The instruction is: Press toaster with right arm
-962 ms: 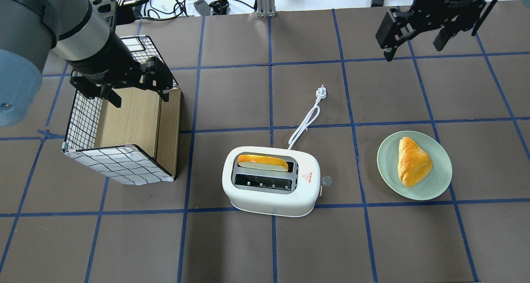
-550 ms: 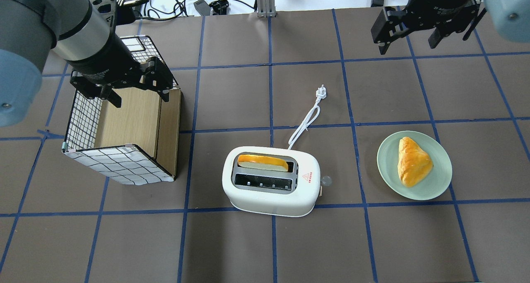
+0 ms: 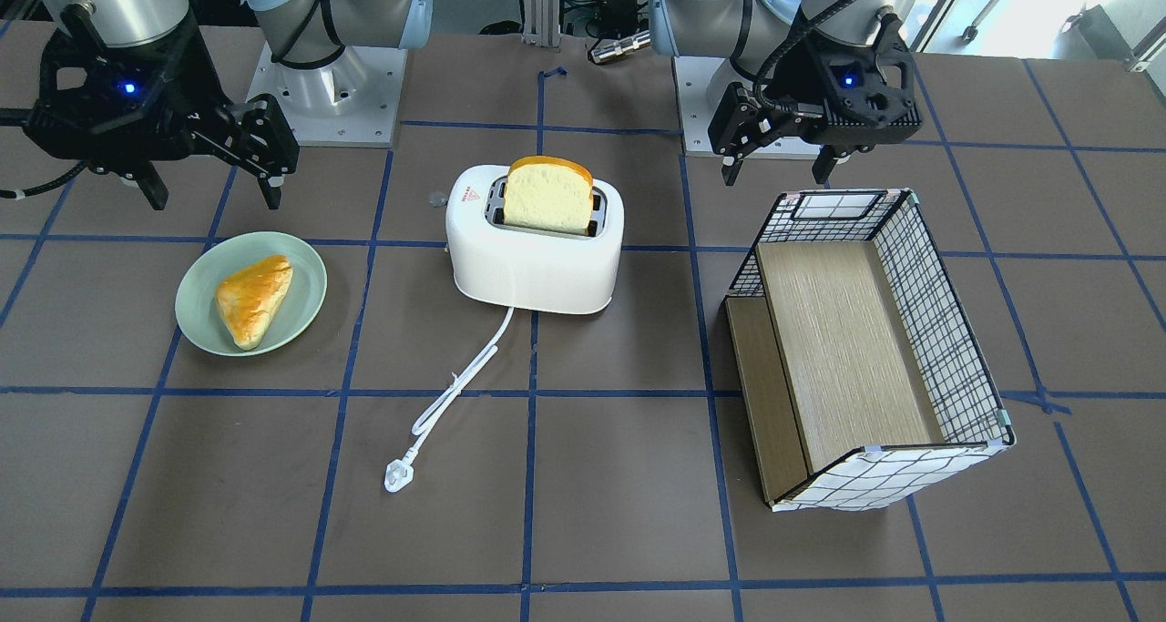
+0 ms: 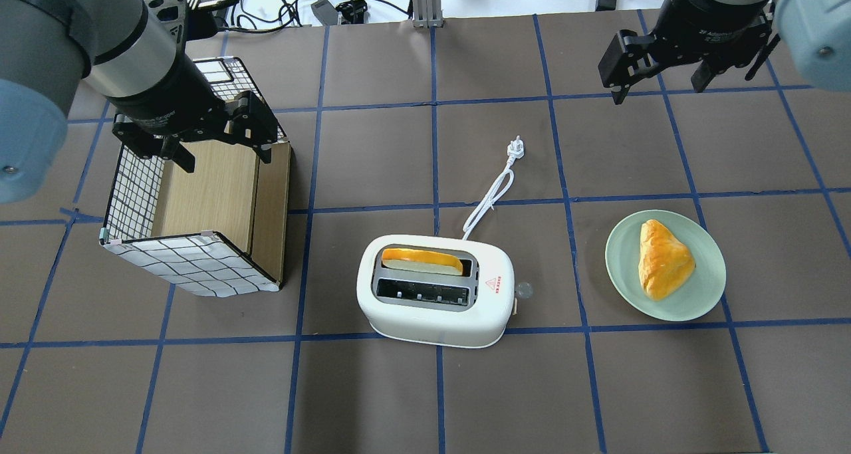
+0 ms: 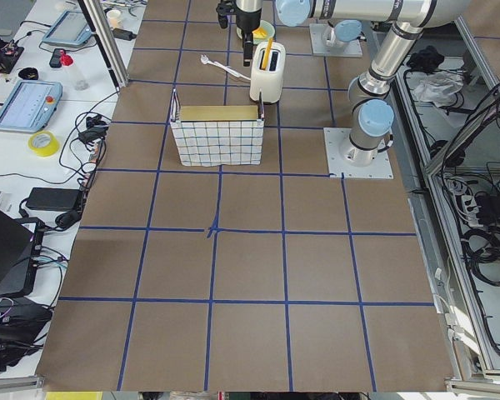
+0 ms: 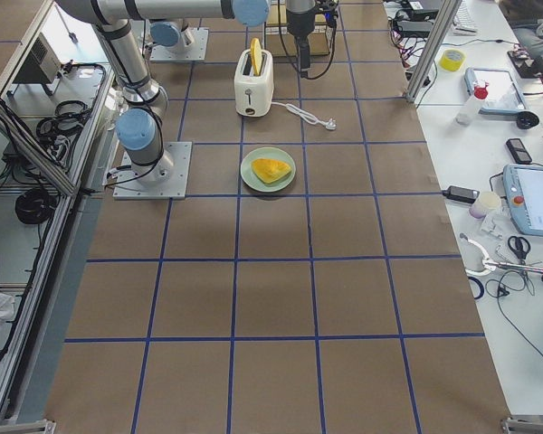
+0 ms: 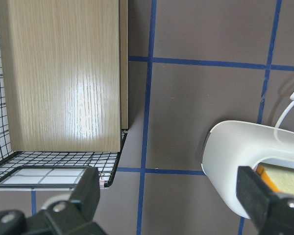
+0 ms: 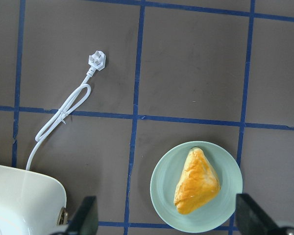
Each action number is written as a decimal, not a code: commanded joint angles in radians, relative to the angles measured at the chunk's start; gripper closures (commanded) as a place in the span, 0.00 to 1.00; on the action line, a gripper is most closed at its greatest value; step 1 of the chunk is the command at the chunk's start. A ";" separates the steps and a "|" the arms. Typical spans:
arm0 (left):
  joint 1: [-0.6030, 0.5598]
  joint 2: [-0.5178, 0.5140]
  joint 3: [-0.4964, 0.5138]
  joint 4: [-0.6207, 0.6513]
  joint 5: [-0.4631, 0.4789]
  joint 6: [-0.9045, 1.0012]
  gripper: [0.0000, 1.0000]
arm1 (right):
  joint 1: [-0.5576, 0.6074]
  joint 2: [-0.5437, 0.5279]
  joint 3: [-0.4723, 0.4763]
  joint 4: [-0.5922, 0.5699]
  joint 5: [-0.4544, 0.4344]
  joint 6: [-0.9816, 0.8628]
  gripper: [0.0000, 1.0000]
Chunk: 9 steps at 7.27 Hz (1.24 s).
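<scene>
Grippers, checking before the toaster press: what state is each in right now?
Left gripper: open, holding nothing.
Right gripper: open, holding nothing.

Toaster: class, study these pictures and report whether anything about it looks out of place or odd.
The toaster has its plug lying loose, connected to nothing, though a bread slice stands high in one slot. The other slot is empty.

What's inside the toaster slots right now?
In the toaster, a slice of bread stands in the slot farther from the robot; the nearer slot is empty. Its lower part is hidden.
</scene>
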 commanded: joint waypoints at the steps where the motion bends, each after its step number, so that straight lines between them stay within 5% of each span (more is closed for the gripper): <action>1: 0.000 0.000 0.000 -0.001 0.000 0.000 0.00 | 0.002 -0.002 -0.003 0.015 0.016 -0.032 0.00; 3: 0.000 0.000 0.000 -0.001 0.000 0.000 0.00 | 0.000 0.004 -0.007 0.013 0.076 -0.021 0.00; 9: 0.000 0.000 0.000 -0.001 0.000 0.000 0.00 | 0.000 0.001 -0.007 0.016 0.066 -0.021 0.00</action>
